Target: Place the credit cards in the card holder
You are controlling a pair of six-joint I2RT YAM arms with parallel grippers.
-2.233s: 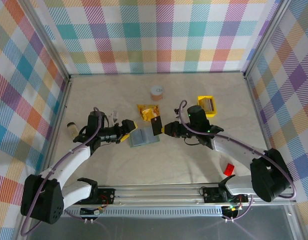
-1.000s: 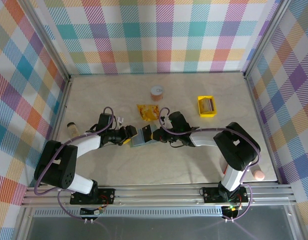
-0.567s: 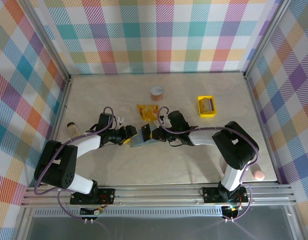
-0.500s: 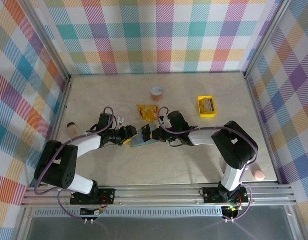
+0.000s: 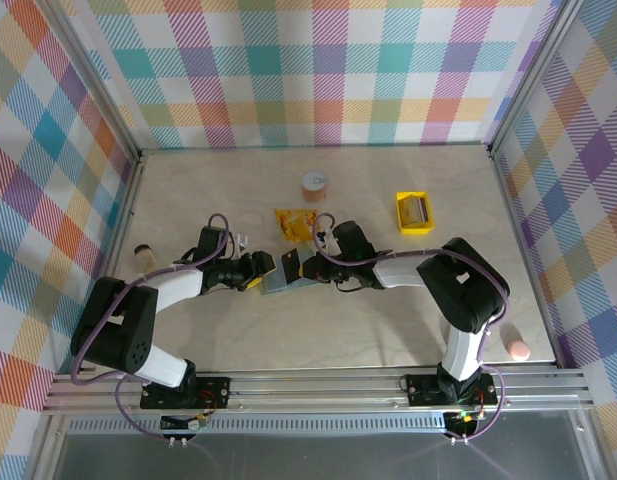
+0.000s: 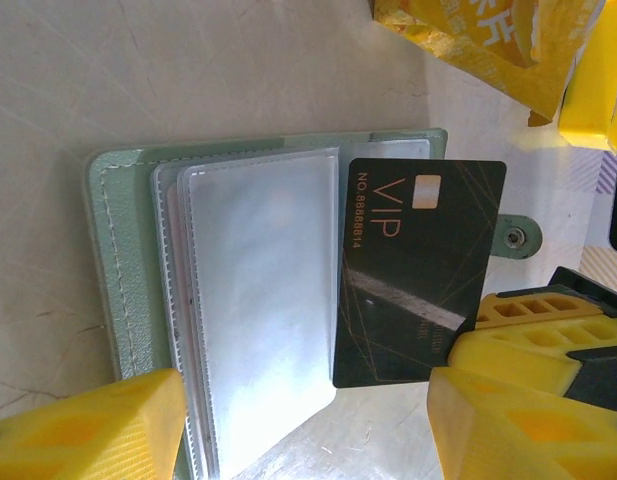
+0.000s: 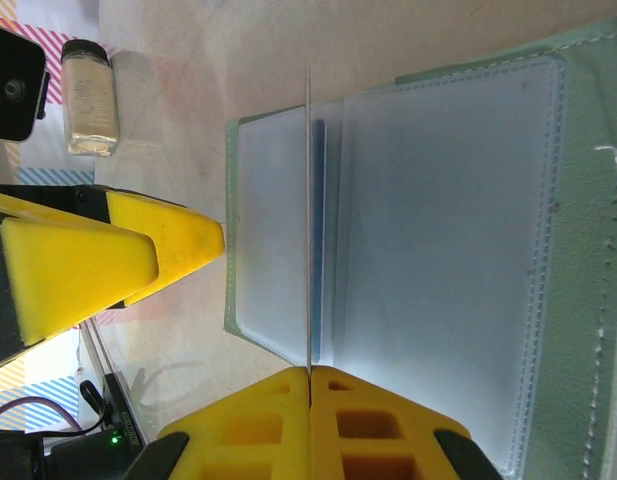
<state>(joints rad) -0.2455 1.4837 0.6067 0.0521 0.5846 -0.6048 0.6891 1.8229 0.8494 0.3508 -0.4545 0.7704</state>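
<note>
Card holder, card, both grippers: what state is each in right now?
card holder, open, lying flat on the table
snap tab, undone
dark card, held on edge, not yet in a sleeve
right gripper, shut on the dark card
left gripper, part open

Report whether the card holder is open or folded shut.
Open. The card holder lies spread on the table, its clear sleeves exposed and its snap tab unfastened.
</note>
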